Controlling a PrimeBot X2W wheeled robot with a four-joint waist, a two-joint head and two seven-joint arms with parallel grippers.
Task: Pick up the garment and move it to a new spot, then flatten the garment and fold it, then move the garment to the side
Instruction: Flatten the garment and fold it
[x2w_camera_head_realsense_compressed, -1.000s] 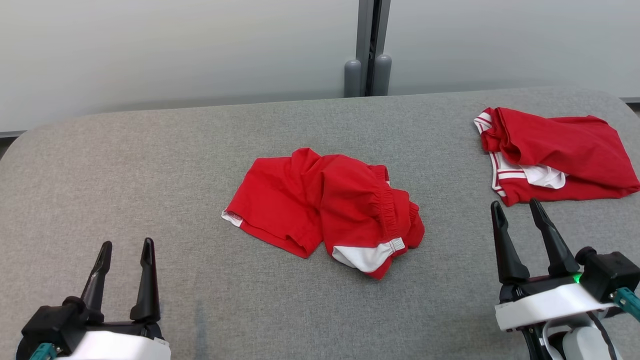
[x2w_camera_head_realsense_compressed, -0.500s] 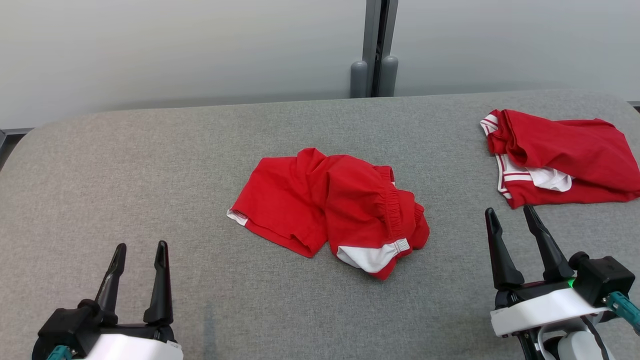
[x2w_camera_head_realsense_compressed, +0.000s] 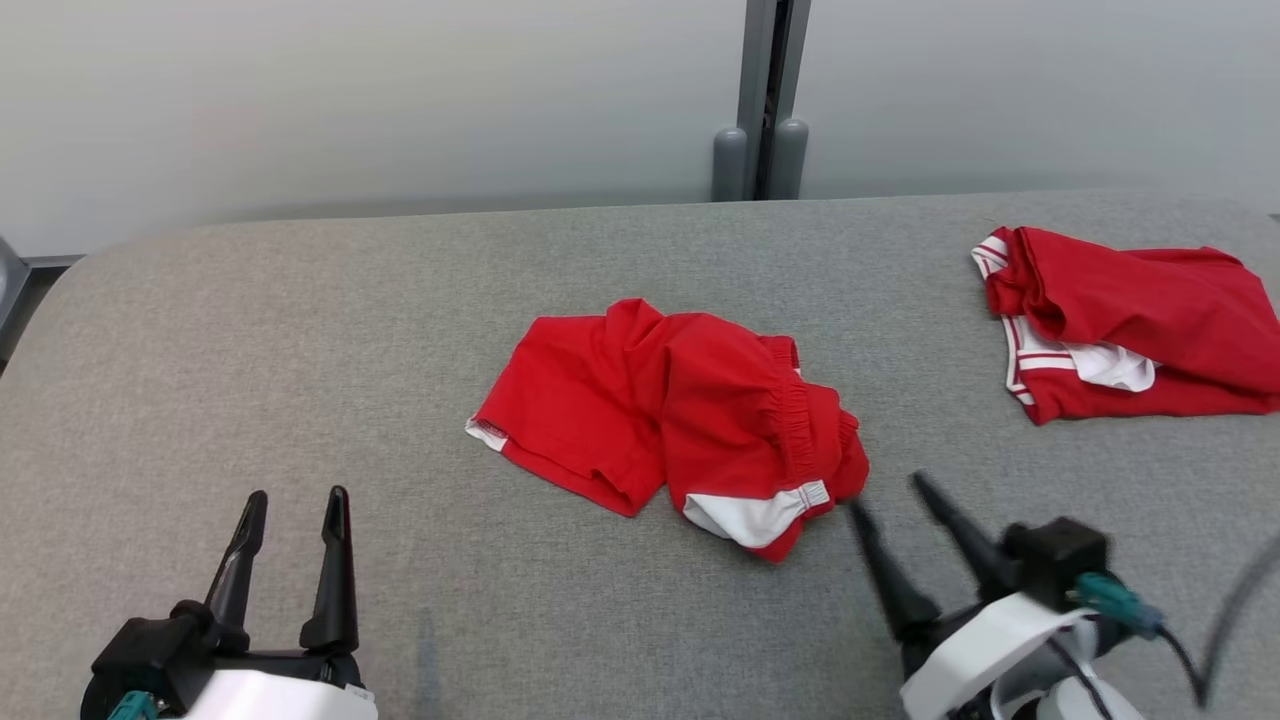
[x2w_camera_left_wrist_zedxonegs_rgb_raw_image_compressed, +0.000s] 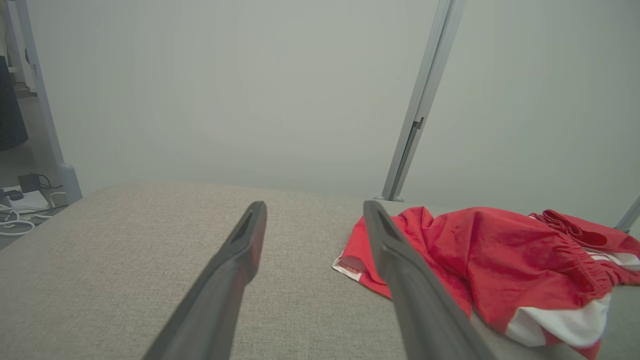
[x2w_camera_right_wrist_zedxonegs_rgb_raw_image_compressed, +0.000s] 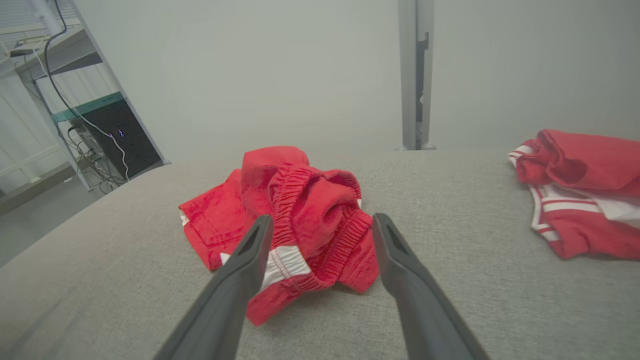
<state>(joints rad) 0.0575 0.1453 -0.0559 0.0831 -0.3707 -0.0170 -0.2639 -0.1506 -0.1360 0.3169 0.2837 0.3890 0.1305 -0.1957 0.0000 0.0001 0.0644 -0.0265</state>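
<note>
**Spotter:** Where's the garment for you?

**Operator:** The red shorts (x2w_camera_head_realsense_compressed: 640, 400) lie bunched in the middle of the grey padded table (x2w_camera_head_realsense_compressed: 300, 330). One leg is spread flat toward my left, and the elastic waistband (x2w_camera_head_realsense_compressed: 790, 420) is heaped up on my right. My right gripper (x2w_camera_head_realsense_compressed: 887, 494) hovers just beside that heap, fingers spread wide with nothing between them. My left gripper (x2w_camera_head_realsense_compressed: 298, 495) hangs near the front edge, well apart from the cloth, equally spread and empty.

**Spotter:** How will it handle?

**Operator:** Light, soft and floppy, I'd say. It should sag and drag on the pad rather than slide. I judge the gathered waistband the best hold, since it's thick, ridged and stands proud of the surface. The flat leg would need a pinch right at its hem.

**Spotter:** Room to move?

**Operator:** There's plenty of bare pad on my left and in front. A second red garment (x2w_camera_head_realsense_compressed: 1130, 310) lies by the far right edge, so I'd steer clear of it. The post (x2w_camera_head_realsense_compressed: 768, 100) behind the table is well away.
</note>
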